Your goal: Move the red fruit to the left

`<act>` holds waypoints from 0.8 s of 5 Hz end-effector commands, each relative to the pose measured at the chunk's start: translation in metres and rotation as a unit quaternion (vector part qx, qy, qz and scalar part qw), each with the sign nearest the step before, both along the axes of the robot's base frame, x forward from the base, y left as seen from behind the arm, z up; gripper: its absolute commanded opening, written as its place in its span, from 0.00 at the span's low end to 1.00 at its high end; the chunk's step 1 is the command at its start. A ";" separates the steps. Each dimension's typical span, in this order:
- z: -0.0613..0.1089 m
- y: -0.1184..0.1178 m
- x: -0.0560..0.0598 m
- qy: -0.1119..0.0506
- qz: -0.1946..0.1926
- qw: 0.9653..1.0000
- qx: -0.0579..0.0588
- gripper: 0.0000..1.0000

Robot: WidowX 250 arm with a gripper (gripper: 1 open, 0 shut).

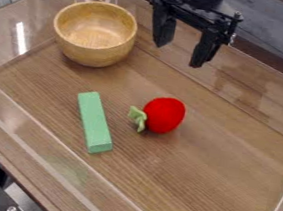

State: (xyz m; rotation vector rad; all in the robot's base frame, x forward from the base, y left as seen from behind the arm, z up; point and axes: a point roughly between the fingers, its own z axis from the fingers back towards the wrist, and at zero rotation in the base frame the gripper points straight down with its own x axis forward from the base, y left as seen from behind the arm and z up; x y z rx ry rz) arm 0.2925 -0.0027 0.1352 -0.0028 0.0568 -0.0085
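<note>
Near the frame's centre, the red fruit (164,114) lies free on the tabletop (214,180), leafy end just beside the green block (95,122), while the hand (180,41) hangs empty at upper centre with fingers wide, seemingly readied for a grasp.

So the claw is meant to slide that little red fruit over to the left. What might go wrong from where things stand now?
The red fruit is round, so it may roll or slip out when the open gripper, now hanging well above and behind it, comes down to close.

The green block lies just left of the fruit, close to its leafy end, so the fruit may bump it on the way.

The wooden bowl sits near the gripper; a careless swing might clip it.
</note>
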 end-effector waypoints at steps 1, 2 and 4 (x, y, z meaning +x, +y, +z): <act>-0.015 0.002 -0.006 0.010 -0.006 1.000 0.000 1.00; -0.042 -0.007 -0.013 0.019 0.003 1.000 0.001 1.00; -0.068 -0.016 -0.010 0.006 0.018 1.000 0.004 1.00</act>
